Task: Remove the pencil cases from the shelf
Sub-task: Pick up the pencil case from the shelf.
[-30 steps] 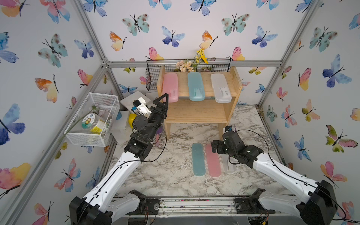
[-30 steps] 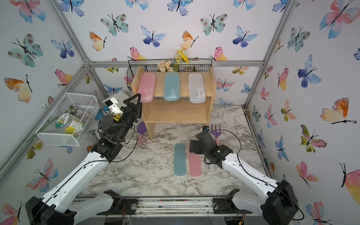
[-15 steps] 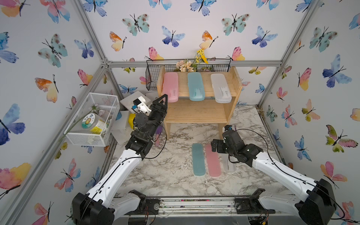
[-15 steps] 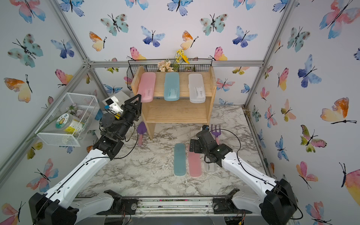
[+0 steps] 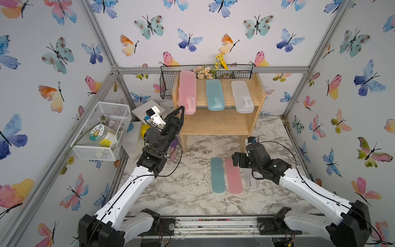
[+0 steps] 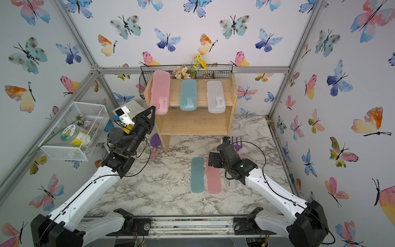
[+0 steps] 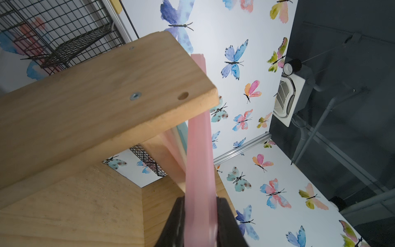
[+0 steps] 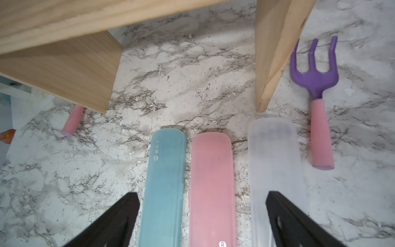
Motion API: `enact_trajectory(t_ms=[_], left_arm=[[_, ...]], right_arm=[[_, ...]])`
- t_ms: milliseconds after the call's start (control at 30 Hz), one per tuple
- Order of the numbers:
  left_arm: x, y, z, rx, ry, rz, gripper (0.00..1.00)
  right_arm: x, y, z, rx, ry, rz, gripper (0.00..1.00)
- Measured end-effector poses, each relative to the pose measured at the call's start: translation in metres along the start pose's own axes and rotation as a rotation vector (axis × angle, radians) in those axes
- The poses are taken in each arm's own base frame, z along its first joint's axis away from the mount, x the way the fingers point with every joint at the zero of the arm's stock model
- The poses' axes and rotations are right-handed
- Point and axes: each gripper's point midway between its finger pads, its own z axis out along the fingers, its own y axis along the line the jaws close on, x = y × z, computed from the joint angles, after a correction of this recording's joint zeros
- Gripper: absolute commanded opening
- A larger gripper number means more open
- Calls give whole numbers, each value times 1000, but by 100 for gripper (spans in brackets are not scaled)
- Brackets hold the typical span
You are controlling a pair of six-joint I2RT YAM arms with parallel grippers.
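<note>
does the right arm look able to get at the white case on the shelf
Probably yes: the right end effector is open, the white case overhangs the shelf front on that arm's side, nothing stands before it, and the left end effector grips the pink case at the far end.

Bright, even, diffuse light fills both top views, leaving only a faint shadow beneath the shelf (image 5: 215,128). The wide lens splays the walls (image 5: 53,85) outward toward the frame edges. In the left wrist view the pink case (image 7: 199,171) blurs close to the lens. In the right wrist view the marble (image 8: 192,85) is sharp.
</note>
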Motion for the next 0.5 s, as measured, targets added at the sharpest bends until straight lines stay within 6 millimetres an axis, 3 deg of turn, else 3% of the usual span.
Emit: enact_trajectory(t_ms=[167,367,500], left_arm=[[7,-11,-25,67,27,162,0],[11,-41,-89,193,-7,402,0],[12,-65,-130,278,-52,552,0]], right_arm=[[-37,16,-36,-79,-109,13,99],[-86,39,-99,-213,-263,29,99],[-107,60,-133,-340,-319,50,99]])
